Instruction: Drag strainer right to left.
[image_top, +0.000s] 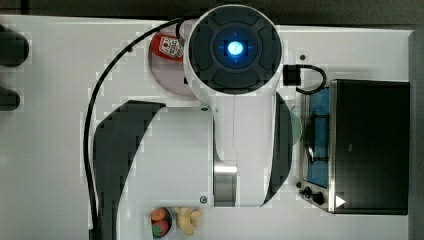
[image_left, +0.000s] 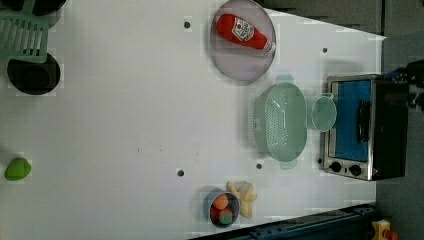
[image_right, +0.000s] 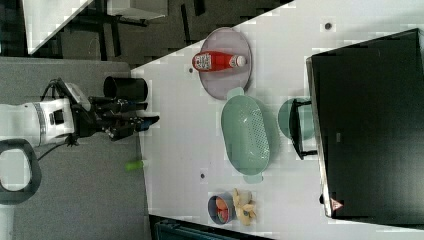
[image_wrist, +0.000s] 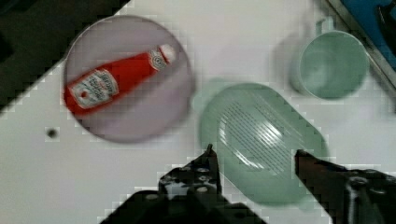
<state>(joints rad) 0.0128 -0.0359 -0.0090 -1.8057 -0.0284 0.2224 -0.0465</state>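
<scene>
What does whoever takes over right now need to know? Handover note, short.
Gripper: open, holding nothing, up above the strainer in the wrist view.
Strainer: on the table, between the plate with the ketchup bottle and the small green cup by the toaster oven. Nothing touches it.
Done: nothing that shows; no grip yet.
Left: come down, catch the strainer, drag it across the table.

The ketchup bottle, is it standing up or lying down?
Lying down. The ketchup bottle rests on its side across the grey plate, its label facing up and its white cap near the rim.
</scene>
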